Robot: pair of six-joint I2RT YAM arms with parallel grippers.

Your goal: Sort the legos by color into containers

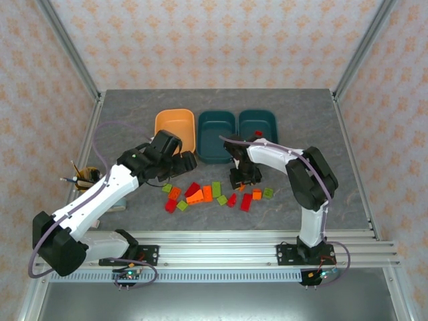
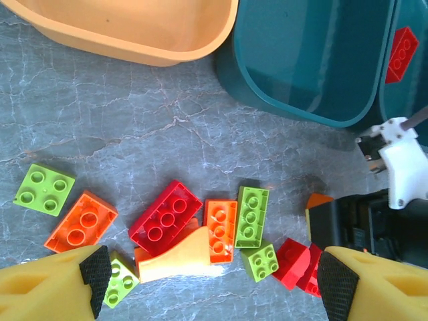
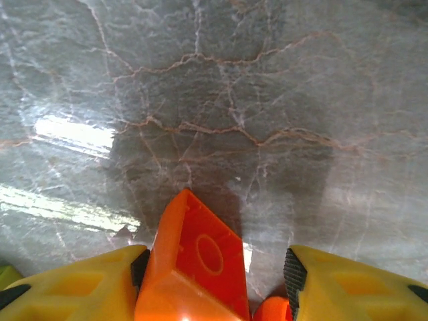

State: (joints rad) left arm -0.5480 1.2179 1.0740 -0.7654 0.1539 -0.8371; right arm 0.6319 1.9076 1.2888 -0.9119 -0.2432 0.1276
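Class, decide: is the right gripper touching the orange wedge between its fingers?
Touching. Right wrist view: the orange wedge abuts one pad of the right gripper.

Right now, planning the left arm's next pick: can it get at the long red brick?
Probably yes: the left gripper is open over the red brick; nothing covers it, though an orange wedge crowds one edge.

Grey marbled table (image 1: 134, 114) with scattered legos (image 1: 207, 194), three containers (image 1: 217, 134) and a pencil cup (image 1: 85, 179)
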